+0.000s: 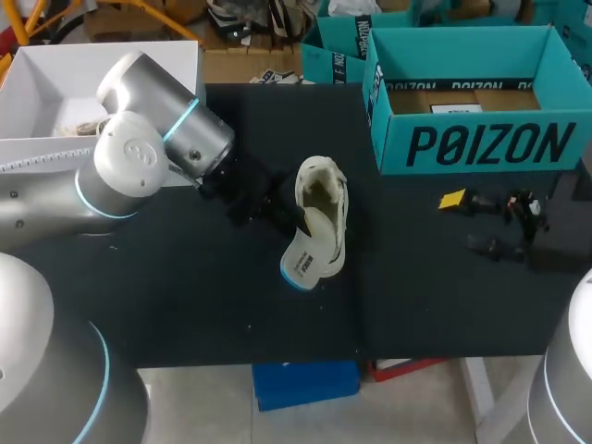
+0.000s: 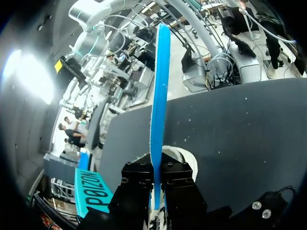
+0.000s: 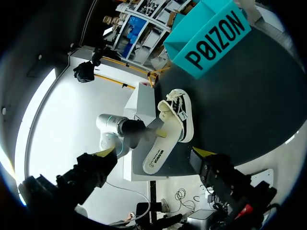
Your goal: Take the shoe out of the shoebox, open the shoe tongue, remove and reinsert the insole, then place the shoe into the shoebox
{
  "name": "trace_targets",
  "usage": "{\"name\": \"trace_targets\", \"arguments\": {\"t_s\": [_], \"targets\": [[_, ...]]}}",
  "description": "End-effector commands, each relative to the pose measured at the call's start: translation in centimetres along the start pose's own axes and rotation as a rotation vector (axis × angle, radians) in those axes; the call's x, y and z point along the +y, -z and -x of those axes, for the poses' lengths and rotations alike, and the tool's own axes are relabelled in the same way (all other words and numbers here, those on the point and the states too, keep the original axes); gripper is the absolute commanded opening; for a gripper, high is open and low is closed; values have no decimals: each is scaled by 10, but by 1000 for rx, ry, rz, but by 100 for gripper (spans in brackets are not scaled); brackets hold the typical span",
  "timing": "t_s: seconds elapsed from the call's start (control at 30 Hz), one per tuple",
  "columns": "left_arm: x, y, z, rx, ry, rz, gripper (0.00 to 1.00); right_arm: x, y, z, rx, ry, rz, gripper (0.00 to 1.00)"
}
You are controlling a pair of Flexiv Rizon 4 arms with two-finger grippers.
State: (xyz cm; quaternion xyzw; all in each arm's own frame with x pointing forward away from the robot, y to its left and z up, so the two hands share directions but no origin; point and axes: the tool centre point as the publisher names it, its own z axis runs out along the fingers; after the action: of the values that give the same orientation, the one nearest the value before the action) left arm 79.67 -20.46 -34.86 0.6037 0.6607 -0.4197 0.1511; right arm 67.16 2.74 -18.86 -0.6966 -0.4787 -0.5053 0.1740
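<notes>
- Head view: cream sneaker [image 1: 324, 190] stands upright mid-table, outside the teal shoebox [image 1: 481, 143] at its 2 o'clock.
- Left gripper [image 2: 157, 175] is clenched on the blue insole [image 2: 159, 96], which stands edge-on between its fingers.
- Right gripper [image 3: 153, 153] is spread wide, grasping nothing, out at the sneaker's 3 o'clock.

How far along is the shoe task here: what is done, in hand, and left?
Done: the shoe is out of the shoebox, on the table. In hand: the left tool is shut on the insole, held by the shoe's opening; going out or back in, I cannot tell. Left: seating the insole, then boxing the shoe.
</notes>
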Motion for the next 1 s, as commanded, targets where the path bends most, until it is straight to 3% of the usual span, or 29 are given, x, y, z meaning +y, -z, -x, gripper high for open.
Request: {"name": "trace_targets", "arguments": {"t_s": [0.03, 1.0], "targets": [[10, -6, 2, 17, -1, 6, 0, 0, 0, 0, -1, 0, 1, 100], [58, -12, 0, 44, 5, 136, 0, 0, 0, 0, -1, 0, 1, 100]]}}
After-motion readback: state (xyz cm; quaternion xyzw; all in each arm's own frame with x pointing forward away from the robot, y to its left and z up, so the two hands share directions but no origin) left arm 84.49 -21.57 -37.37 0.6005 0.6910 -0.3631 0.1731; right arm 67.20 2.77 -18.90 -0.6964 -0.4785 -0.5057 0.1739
